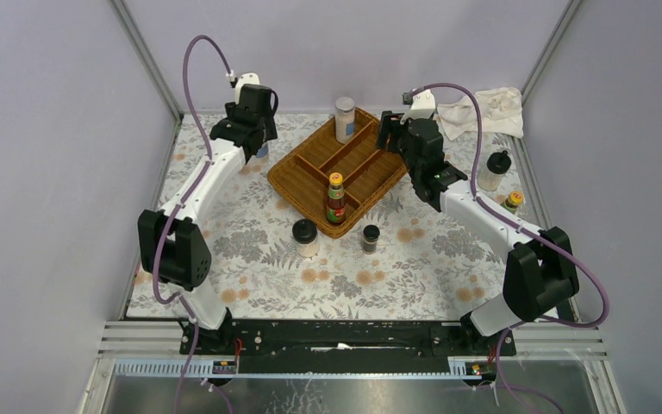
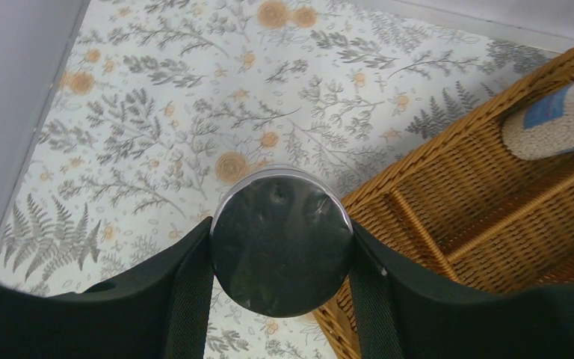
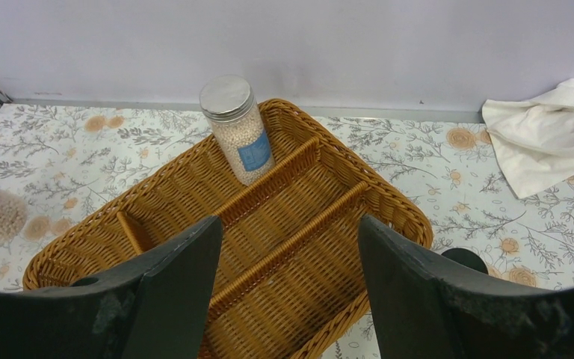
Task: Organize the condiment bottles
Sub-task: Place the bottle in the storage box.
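The held shaker (image 2: 280,224), seen from above as a round grey lid, sits between the fingers of the left gripper (image 2: 280,247), which press on both sides of it, so the jaws are closed on it. It hangs just outside the wicker tray (image 1: 310,158), at about 10 o'clock from the tray's middle; it is lifted well off the table. The step in hand looks like carrying this shaker into the tray. Its twin, the second shaker (image 1: 345,119), stands upright in the 12 o'clock corner compartment, so the next move probably calls for travel over the rim toward 2 o'clock, and an upright set-down beside it or in a free slot. A sauce bottle (image 1: 335,200) already stands at the tray's 6 o'clock end. On the table remain a black-lidded jar (image 1: 304,235) and a small dark jar (image 1: 371,237) just past the tray at 6 o'clock, and another jar (image 1: 493,169) with a second sauce bottle (image 1: 512,201) well off at 3 o'clock. The right gripper (image 3: 288,224) hangs over the tray's 3 o'clock side, jaws wide apart and empty.
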Controlling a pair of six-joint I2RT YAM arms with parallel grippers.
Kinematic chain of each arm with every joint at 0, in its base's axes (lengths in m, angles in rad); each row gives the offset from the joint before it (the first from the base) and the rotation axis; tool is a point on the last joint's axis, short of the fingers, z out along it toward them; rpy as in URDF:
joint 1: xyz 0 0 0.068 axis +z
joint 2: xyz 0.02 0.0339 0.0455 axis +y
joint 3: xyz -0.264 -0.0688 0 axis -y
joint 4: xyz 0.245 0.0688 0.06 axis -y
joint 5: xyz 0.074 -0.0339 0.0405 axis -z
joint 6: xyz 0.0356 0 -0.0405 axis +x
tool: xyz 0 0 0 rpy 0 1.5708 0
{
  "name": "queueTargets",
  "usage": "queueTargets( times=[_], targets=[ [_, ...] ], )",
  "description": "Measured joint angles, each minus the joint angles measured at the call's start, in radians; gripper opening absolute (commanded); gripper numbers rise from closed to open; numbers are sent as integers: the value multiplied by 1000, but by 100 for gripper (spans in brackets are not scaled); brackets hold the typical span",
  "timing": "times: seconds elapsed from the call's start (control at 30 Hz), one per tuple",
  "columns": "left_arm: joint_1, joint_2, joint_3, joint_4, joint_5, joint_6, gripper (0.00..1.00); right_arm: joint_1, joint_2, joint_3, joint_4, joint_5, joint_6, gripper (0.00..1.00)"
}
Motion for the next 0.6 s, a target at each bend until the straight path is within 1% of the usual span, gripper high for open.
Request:
queueTargets(
  times=[0.27,0.43,0.6],
  targets=[
    [-29,29,12,102,100,77,0,0,2,0,-5,8,-11,74],
    [-40,42,13,171,187,110,0,0,2,1,-5,23,-14,74],
    [-40,75,48,221,273,141,0,0,6,3,-5,35,-14,74]
  ],
)
